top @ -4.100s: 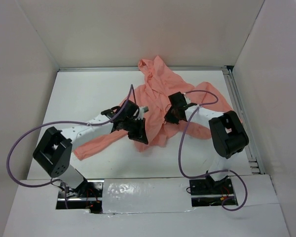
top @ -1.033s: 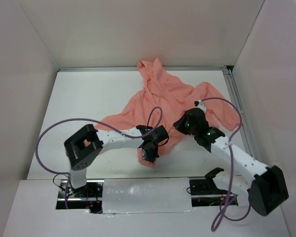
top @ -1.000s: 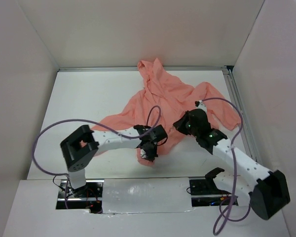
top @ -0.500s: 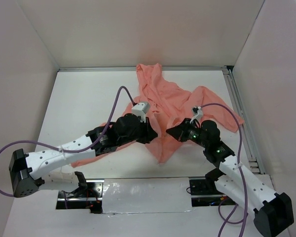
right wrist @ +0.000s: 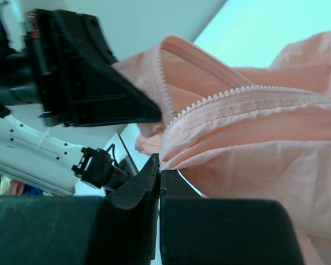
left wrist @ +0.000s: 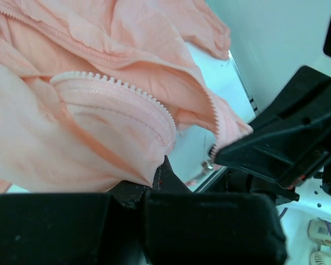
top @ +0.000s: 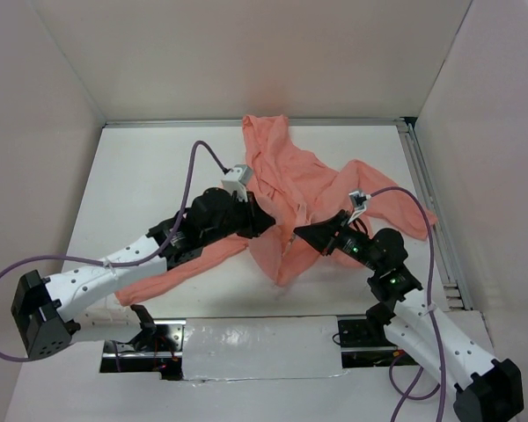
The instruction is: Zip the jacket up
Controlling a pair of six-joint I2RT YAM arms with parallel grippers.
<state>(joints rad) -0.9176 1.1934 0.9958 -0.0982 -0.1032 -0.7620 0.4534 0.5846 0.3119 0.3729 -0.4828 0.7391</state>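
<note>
jacket (top: 299, 171): salmon-pink, crumpled across the far middle of the table (top: 158, 167), hood (top: 264, 132) toward the back wall, front opening held up between the two arms.
left hand (left wrist: 164, 168): pressed together on a fold of thin cloth just under one row of zip teeth (left wrist: 127, 88).
right hand (right wrist: 159, 165): pinching the opposite front edge, just beneath its own tooth row; tip near the left hand, seemingly apart from it.
step in hand: most likely bringing the two bottom ends of the zip together for the start.
slider and pin: not made out in any view.
grip: both pinches to be held firm, since such thin fabric probably slips easily.
alignment: both tooth rows level, facing each other, untwisted before meeting.
approach: gap to be closed slowly, with no outward pull that might drag the rest of the garment.
risk: a loose fold caught between the rows; fingertips bumping at the meeting point.
</note>
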